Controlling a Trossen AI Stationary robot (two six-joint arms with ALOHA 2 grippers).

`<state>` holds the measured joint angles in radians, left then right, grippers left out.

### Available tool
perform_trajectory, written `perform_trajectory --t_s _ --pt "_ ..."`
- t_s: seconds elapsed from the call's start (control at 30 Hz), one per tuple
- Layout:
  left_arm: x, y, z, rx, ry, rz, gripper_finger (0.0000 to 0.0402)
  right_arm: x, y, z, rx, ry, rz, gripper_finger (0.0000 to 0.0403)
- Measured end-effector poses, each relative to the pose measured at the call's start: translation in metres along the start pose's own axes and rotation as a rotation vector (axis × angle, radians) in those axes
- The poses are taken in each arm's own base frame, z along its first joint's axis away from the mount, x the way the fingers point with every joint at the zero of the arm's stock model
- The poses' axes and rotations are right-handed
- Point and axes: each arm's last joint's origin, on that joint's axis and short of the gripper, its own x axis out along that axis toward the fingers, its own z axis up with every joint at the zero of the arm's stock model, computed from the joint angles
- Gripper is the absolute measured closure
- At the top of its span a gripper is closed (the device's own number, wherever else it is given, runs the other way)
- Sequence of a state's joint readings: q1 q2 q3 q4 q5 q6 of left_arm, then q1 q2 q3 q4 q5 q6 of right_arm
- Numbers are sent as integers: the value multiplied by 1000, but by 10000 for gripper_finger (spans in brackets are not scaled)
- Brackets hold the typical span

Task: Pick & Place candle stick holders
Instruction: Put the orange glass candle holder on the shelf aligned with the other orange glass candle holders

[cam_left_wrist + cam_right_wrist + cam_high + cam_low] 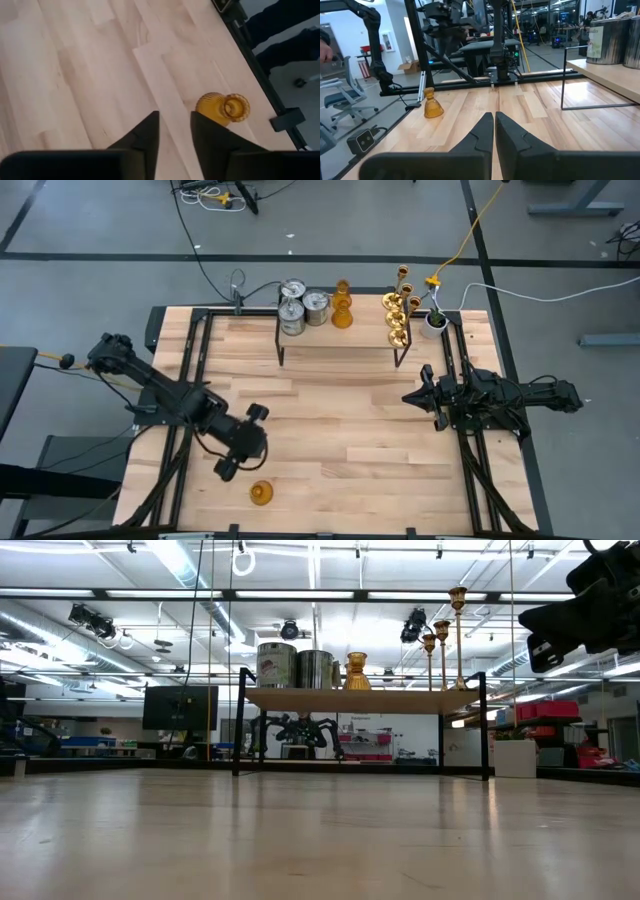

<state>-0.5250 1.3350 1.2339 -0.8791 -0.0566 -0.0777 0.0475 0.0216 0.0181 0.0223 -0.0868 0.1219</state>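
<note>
With its fingers parted a little and pinching nothing, my left claw (174, 131) hovers over the near-left part of the surface (340, 430), just beside an amber holder (222, 108) that stands upright by the near edge, apart from both fingers. My right claw (494, 131) waits pressed together at the right edge of the surface, empty. Farther out, the shelf (340, 332) at the far side carries the other candle stick holders: silvery glass cylinders (300, 307) on the left, two more amber holders in the middle, brass holders (398, 312) on the right, with a small white pot (434, 322) just beyond them. I judge the amber piece to be light, stiff, slick and breakable glass, best pinched gently around the narrow neck above its flared bell, where the fingers can seat without sliding.
</note>
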Motion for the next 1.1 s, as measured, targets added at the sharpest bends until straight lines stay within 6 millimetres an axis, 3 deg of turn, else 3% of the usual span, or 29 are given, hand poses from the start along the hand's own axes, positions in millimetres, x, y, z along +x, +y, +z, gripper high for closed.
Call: perform_trajectory --t_s 0.27,0.5,0.93,1.1 --pt "-2 -26 -3 -12 -4 -14 180 0 0 0 0 0 0 382" --pt "8 -44 -4 -63 25 -43 97 0 0 0 0 1 0 382" --pt "41 -73 1 -48 27 -36 20 0 0 0 0 1 0 382" --pt "60 -81 0 -57 70 -31 10 0 0 0 0 1 0 382"
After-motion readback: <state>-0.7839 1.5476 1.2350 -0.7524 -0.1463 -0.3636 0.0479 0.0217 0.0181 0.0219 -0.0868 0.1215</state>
